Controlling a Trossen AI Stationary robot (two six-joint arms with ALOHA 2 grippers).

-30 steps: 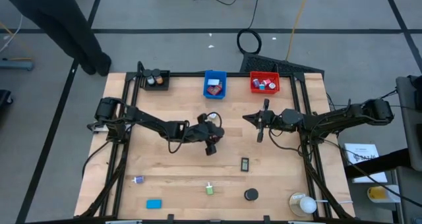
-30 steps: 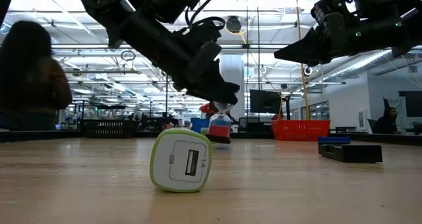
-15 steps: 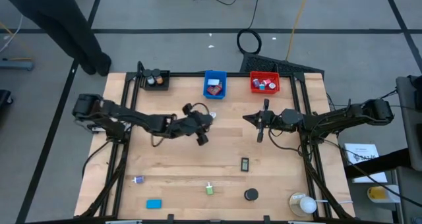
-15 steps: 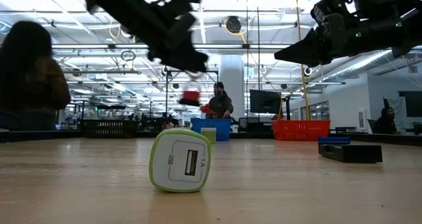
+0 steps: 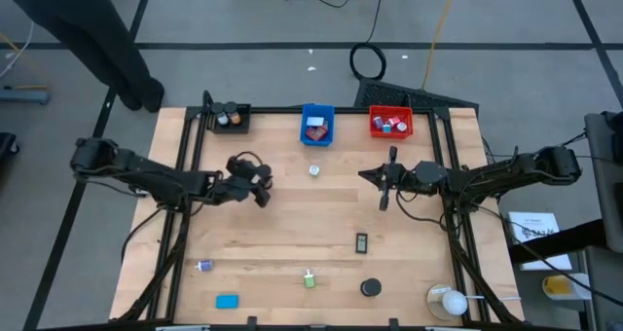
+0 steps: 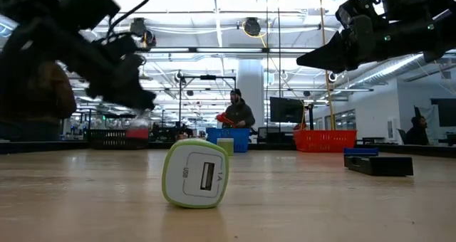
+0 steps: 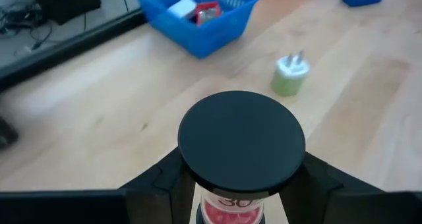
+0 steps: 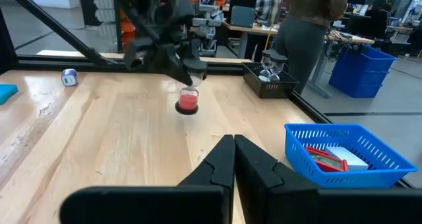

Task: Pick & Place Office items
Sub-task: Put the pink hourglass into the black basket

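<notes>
Bare wood lies open between the left gripper (image 5: 261,188) and the black bin (image 5: 230,118) at the far edge. To its right, a green-white plug (image 5: 313,170) stands before the blue bin (image 5: 316,124).

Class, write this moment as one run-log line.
left gripper: shut on red-sand hourglass, off table | right gripper: shut, empty, hovering

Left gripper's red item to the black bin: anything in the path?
Nothing visible. The left gripper is shut on the black-capped hourglass with red sand, and only bare table lies between it and the black bin. The small white-green plug sits off to the side, nearer the blue bin.
</notes>
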